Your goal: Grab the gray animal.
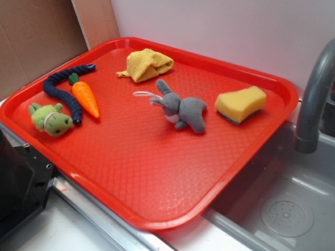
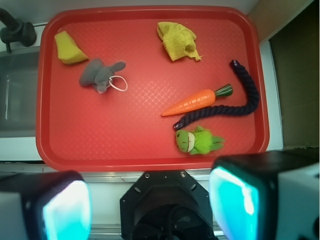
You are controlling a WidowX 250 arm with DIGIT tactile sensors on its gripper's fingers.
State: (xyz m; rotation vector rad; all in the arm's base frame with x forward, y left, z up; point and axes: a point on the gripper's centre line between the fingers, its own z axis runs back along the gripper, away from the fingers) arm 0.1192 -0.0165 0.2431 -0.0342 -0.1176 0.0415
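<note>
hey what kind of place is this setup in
Probably a toy kitchen counter: a red tray sits beside a sink with a gray faucet, and a yellow sponge lies on the tray.

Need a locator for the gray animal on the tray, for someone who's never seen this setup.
Start at the red tray beside the sink. Near its middle, between the yellow cloth and the yellow sponge, lies the gray rabbit. It is the only gray plush, with long ears and a thin white loop string; the other plush is fuzzy green and lies by the carrot.
</note>
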